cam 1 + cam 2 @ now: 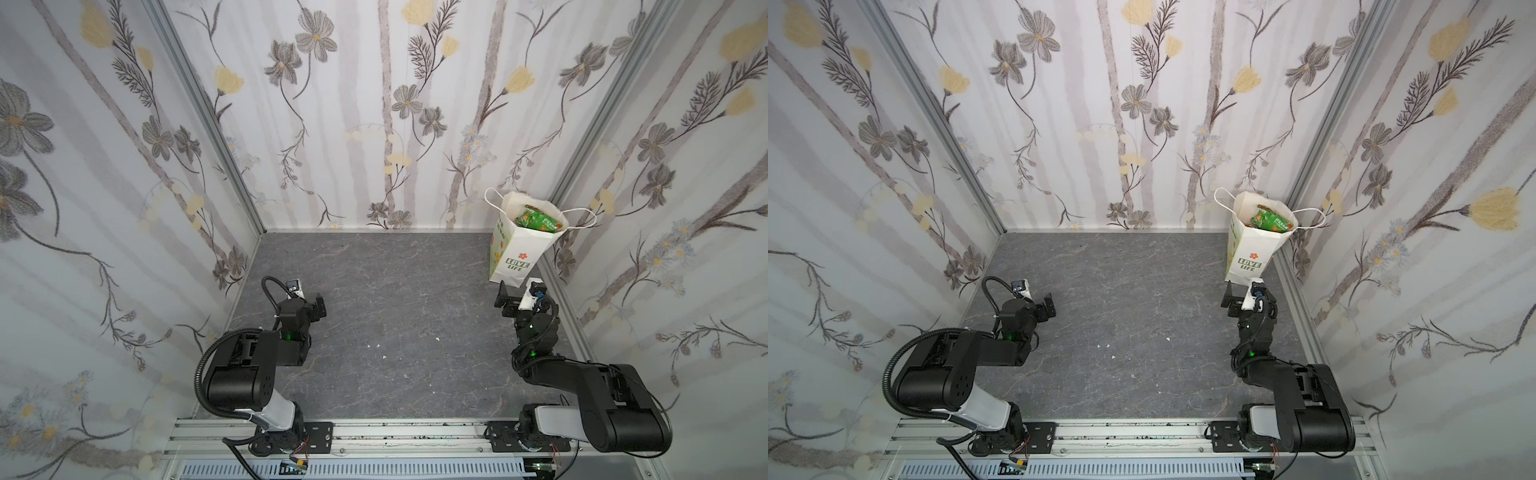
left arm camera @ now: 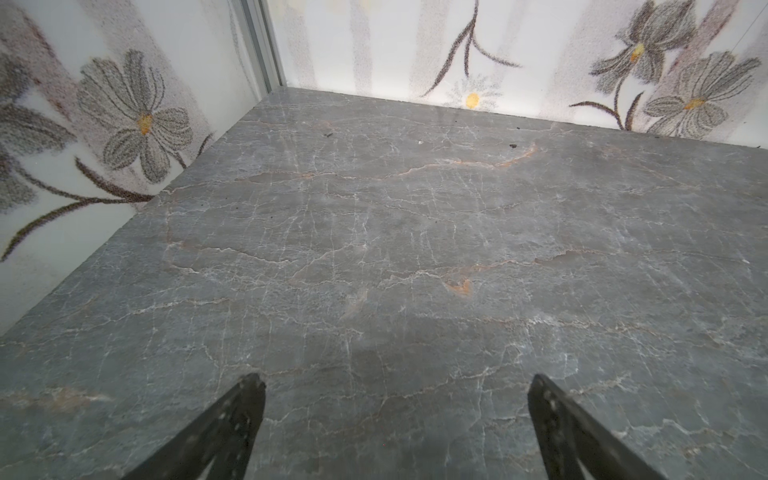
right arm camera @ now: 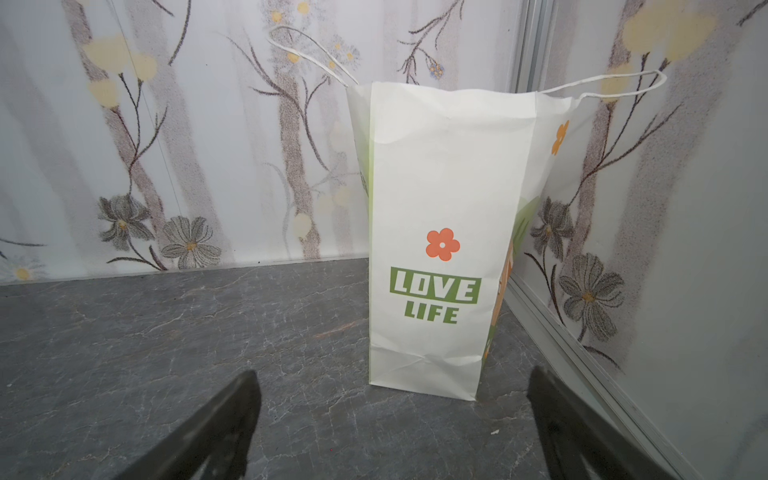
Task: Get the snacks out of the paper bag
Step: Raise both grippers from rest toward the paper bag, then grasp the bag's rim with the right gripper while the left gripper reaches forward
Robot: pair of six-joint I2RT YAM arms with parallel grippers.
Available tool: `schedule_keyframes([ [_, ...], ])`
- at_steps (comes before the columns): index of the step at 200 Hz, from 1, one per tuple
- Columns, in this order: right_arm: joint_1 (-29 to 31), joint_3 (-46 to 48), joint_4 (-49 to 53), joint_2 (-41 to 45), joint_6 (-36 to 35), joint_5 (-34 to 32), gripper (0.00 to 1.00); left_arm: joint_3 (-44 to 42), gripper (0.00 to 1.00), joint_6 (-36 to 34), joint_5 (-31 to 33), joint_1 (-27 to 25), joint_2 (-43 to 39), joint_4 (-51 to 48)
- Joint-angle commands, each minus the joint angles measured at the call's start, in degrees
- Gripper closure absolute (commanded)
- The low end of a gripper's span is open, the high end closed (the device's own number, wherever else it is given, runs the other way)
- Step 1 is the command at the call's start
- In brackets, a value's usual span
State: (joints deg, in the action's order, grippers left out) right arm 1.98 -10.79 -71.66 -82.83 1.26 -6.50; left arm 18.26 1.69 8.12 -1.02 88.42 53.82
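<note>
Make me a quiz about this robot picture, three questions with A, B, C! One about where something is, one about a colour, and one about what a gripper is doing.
1. Where does the bag stand?
A. Far right corner of the table
B. Middle of the table
C. Near left corner

2. What colour is the snack showing at the bag's mouth?
A. Blue
B. Mostly green
C. Purple

3. How is the right gripper?
A. Shut on a snack
B. Shut on the bag
C. Open, holding nothing

Answers:
1 A: both top views show it in that corner.
2 B: green wrapping shows in the open top.
3 C: in the right wrist view its jaws stand wide apart, short of the bag.
</note>
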Motion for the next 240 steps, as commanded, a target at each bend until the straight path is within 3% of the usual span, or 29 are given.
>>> schedule_keyframes([
  [1,0.5,-0.8,6.0,6.6,-0.6,-0.3,0.00,-1.6,0.00,0.2,0.6,0.0,-3.8,4.3],
  [27,0.8,-7.5,28.2,18.8,7.1,-1.7,0.00,-0.1,0.00,1.0,4.6,-2.1,-18.3,-10.6],
  [45,1.0,-13.9,41.5,24.4,13.4,-1.0,0.00,3.3,0.00,8.7,6.6,-3.8,-28.6,-23.4],
  [66,1.1,-24.9,57.3,24.9,18.9,-1.1,0.01,10.5,0.00,21.5,1.9,-5.1,-34.4,-37.9],
  [81,1.2,-36.3,69.7,20.4,20.1,-1.2,0.01,17.8,0.00,25.7,-4.5,-7.7,-34.5,-45.5],
  [98,1.1,-49.2,82.1,12.9,19.0,-0.6,0.00,27.6,0.00,27.0,-4.0,-14.3,-31.9,-53.8],
  [112,0.8,-57.0,86.2,7.3,15.7,0.3,0.00,34.8,0.00,28.9,-2.0,-20.7,-28.5,-57.3],
  [133,-1.5,-70.3,95.4,-2.2,15.4,-1.3,0.00,47.3,0.00,36.4,-2.1,-27.5,-19.6,-64.6],
  [149,-4.2,-78.9,100.5,-8.2,17.4,-2.0,0.00,57.7,0.01,37.9,-3.2,-31.7,-11.4,-69.8],
  [198,-10.0,-88.1,102.1,-20.6,20.0,-4.5,0.00,78.2,0.07,35.5,-3.7,-41.0,6.2,-76.2],
  [240,-13.7,-92.7,104.2,-28.0,20.9,1.0,0.00,86.6,0.07,32.6,-5.7,-44.6,14.9,-79.8],
])
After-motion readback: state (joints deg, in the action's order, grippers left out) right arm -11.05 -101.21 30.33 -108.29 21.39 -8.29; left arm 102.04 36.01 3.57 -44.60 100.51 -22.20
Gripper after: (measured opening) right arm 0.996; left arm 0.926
